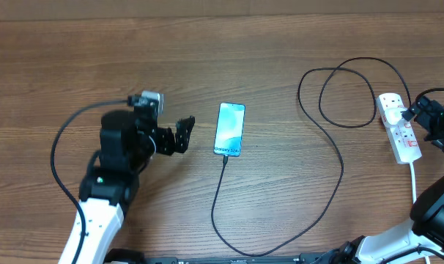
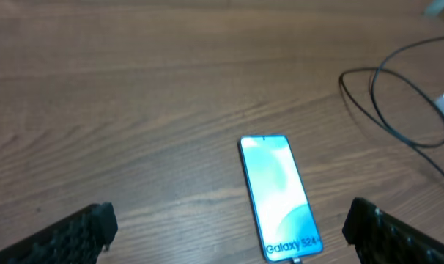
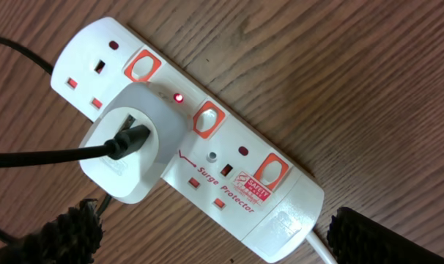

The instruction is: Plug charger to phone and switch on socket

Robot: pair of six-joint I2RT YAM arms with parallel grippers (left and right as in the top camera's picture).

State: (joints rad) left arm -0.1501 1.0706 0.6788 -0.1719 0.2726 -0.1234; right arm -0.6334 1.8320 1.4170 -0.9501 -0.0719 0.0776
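The phone [image 1: 229, 130] lies flat mid-table, screen lit blue-teal, "Galaxy S24" at its near edge; it also shows in the left wrist view [image 2: 279, 196]. The black charger cable [image 1: 332, 158] runs from the phone's near edge in a long loop to a white adapter [image 3: 130, 150] plugged into the white socket strip [image 1: 398, 126], seen close in the right wrist view [image 3: 229, 165]. A small red light [image 3: 178, 97] glows by the middle switch. My left gripper [image 1: 182, 135] is open, just left of the phone. My right gripper [image 1: 423, 111] is open, above the strip.
The strip's thick white cord [image 1: 414, 183] runs toward the near right edge. The cable's loops [image 1: 346, 92] lie on the wooden table left of the strip. My left arm's black cable [image 1: 61, 143] arcs at the left.
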